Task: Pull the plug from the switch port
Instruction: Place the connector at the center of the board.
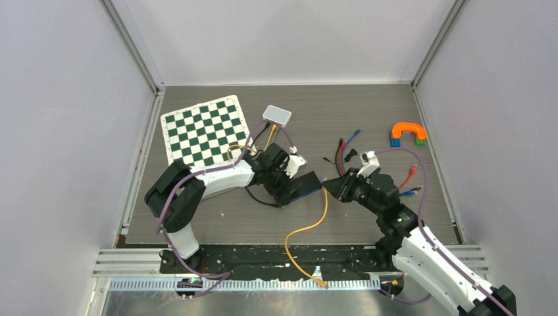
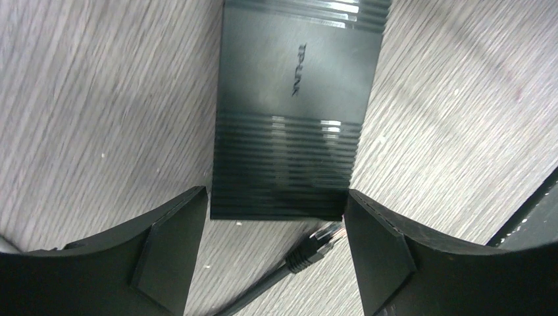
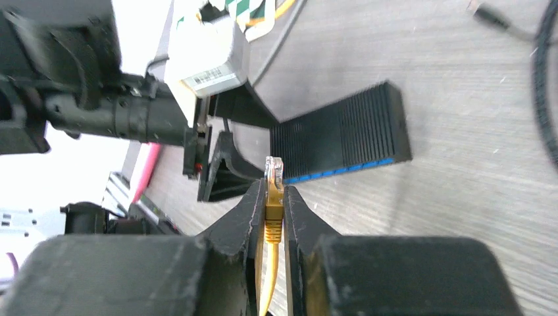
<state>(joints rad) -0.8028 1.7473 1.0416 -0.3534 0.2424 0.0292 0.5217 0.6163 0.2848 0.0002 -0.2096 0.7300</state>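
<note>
Yellow plug, clear-tipped, seemingly free of ribbed black switch.

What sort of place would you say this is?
Probably a robotics lab test cell: white panels on aluminium framing enclose the tabletop, which holds a checkerboard, a TP-Link network switch and loose Ethernet cables.

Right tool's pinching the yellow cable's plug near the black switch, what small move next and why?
Probably draw the right tool back from the black ribbed switch, carrying the yellow cable's clear plug away: the plug already sits clear of the blue port row, and the open left tool straddles the switch.
</note>
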